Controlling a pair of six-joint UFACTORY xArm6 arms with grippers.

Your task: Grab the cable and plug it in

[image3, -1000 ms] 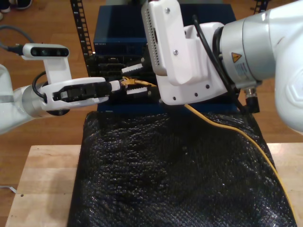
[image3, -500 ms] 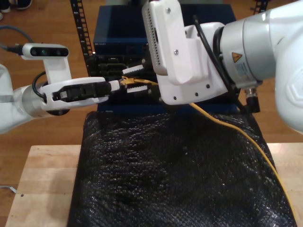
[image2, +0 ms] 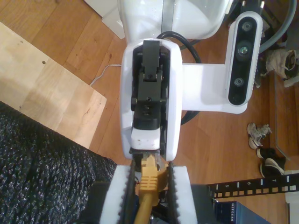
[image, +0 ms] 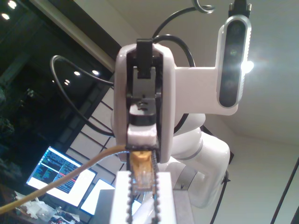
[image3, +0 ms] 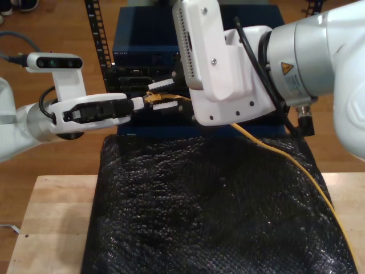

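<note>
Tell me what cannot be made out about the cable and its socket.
- Socket: exterior view, the rack front is dark and partly covered by my second gripper and its arm; no port can be told.
- Plug tip: both wrist views, pinched between gripper fingers.
- Cable far end: cut off at the exterior view's lower right edge.

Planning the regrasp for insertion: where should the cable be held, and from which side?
On the yellow boot just behind the clear plug, coming from the trailing side, jaws across the boot's flanks. The boot looks blocky and stiff, the cable behind it hangs limp, and the plug tip should be left bare for insertion. My second gripper sits about there.
</note>
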